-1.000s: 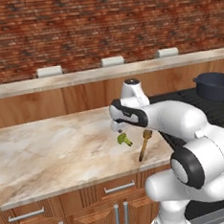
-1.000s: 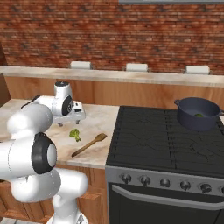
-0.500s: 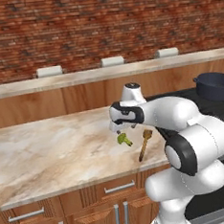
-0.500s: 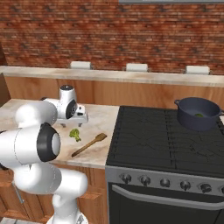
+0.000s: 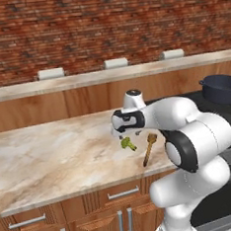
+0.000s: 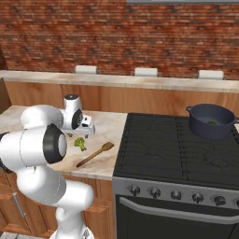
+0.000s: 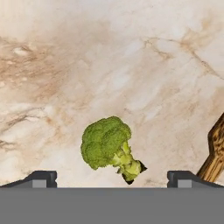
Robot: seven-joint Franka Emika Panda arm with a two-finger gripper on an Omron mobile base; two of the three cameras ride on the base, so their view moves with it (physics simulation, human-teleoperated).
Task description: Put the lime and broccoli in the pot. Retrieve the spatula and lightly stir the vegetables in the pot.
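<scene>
I have swung my wide-open pincer [image 7: 112,178] down over the bumpy green broccoli floret [image 7: 109,146] on the marble table [image 7: 131,65], ready to grab it for the dark round pot [image 6: 212,121].

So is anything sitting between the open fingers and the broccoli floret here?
Nothing visible: the bumpy green broccoli floret lies on bare marble counter between the open fingers. The light-brown wooden spatula lies off to one side.
</scene>
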